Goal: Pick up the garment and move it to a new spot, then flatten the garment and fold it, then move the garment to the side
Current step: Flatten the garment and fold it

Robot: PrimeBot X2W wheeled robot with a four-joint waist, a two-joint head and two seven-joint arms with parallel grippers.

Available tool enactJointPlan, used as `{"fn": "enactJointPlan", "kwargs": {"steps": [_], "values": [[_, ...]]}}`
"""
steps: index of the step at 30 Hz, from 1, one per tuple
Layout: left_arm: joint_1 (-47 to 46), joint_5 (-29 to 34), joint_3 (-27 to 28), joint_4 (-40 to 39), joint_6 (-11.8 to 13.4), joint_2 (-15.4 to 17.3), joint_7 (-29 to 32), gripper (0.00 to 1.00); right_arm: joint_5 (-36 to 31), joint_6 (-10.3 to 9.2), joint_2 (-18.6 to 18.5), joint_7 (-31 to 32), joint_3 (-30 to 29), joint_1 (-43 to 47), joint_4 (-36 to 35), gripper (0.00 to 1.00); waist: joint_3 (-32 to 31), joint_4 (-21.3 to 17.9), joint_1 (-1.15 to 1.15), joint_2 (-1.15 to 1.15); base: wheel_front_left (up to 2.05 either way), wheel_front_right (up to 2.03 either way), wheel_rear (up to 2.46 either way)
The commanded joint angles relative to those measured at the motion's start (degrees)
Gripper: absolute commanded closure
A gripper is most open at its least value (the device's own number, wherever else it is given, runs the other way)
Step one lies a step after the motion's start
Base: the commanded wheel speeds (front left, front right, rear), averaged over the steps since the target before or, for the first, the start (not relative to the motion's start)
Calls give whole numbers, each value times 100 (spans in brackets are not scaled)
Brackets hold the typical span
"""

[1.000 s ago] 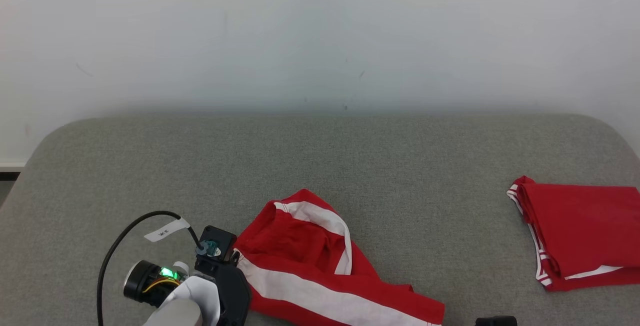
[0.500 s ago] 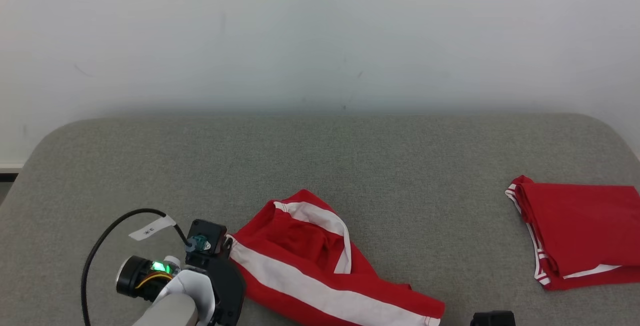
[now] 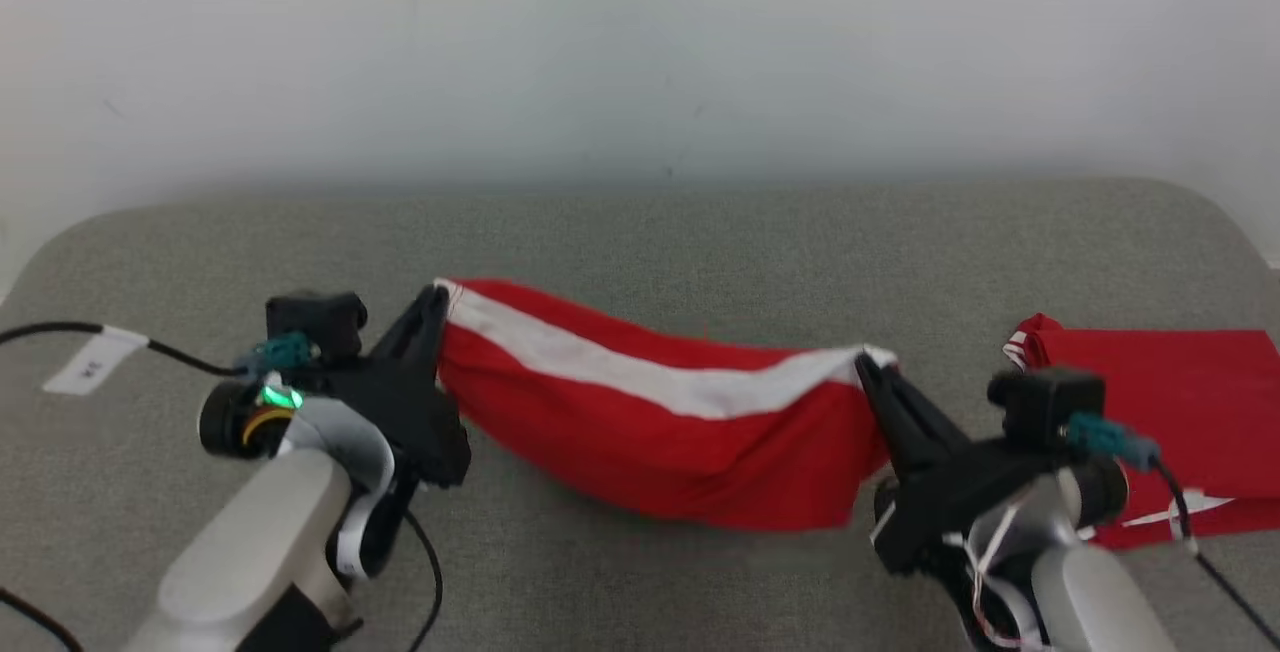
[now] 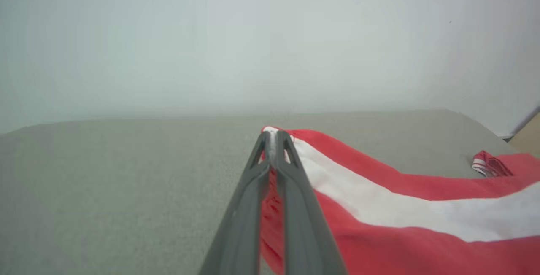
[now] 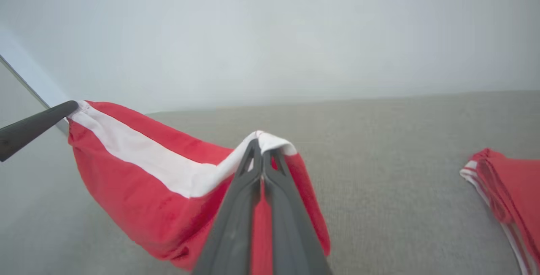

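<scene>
At lower left, the left claw (image 3: 437,300) pinches one corner of the red cloth garment with a white stripe (image 3: 660,442). The garment sags across mid-frame over the grey fabric-covered bench (image 3: 640,242). At lower right, the right claw (image 3: 866,365) pinches the other corner. A folded red garment (image 3: 1180,382) lies far right.

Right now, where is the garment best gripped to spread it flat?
Likely at both ends of its white band, left gripper on the left end, right gripper on the right, both from the near side: the garment hangs spread between them.
</scene>
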Motion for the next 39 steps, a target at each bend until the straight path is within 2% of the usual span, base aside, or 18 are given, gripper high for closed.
{"fn": "enactJointPlan", "kwargs": {"steps": [1, 6, 9, 12, 14, 17, 20, 23, 25, 28, 31, 35, 39], "values": [[-227, 8, 30, -87, -137, 30, -33, 100, 119, -15, -109, 40, 59, -327, 25, 100, 398, -141, 0, 0, 0, 0, 0], [-1028, -631, 758, 0, -311, -23, -140, 100, 437, -15, -544, 1, 482, -2101, 642, 100, 1121, -340, 0, 0, 0, 0, 0], [-1546, -928, 1106, 85, -526, -136, -314, 100, 296, -15, -762, -365, 708, -3127, 1246, 100, 1423, -417, 0, 0, 0, 0, 0], [-2039, -882, 1286, 224, -644, -131, -641, 100, 95, -15, -802, -932, 745, -4068, 1871, 100, 1575, -476, 0, 0, 0, 0, 0], [-2346, -772, 1402, 288, -666, -181, -955, 100, -69, -15, -746, -1410, 637, -4565, 2282, 100, 1582, -493, 0, 0, 0, 0, 0], [-2690, -427, 1724, 208, -570, -384, -1185, 100, -360, -15, -566, -2337, 43, -5185, 2763, 100, 1504, -467, 0, 0, 0, 0, 0], [-2715, 166, 2572, -490, -588, -760, -1194, 100, -683, -15, -343, -2753, -465, -5545, 2896, 100, 1455, -410, 0, 0, 0, 0, 0], [-2352, 559, 3222, -995, -846, -1241, -1188, 100, -1045, -15, -246, -2830, -826, -5536, 2604, 100, 1401, -350, 0, 0, 0, 0, 0], [-2050, 634, 3323, -1164, -1010, -1406, -1189, 100, -1201, -15, -214, -2830, -824, -5158, 2388, 100, 1365, -306, 0, 0, 0, 0, 0], [-1653, 720, 3246, -1172, -1084, -1465, -1189, 100, -1310, -15, -308, -2832, -644, -4715, 2351, 100, 1351, -277, 0, 0, 0, 0, 0], [-1028, 635, 3239, -1073, -1125, -1484, -1190, 100, -1255, -15, -571, -2835, -118, -4104, 2512, 100, 1373, -243, 0, 0, 0, 0, 0], [-296, 522, 2996, -1200, -1119, -1494, -1190, 100, -880, -15, -1015, -2830, 375, -3382, 2586, 100, 1384, -209, 0, 0, 0, 0, 0], [461, 529, 2738, -1465, -1118, -1489, -1191, 100, -347, -15, -1364, -2625, 769, -2723, 2296, 100, 1199, -180, 0, 0, 0, 0, 0]]}}
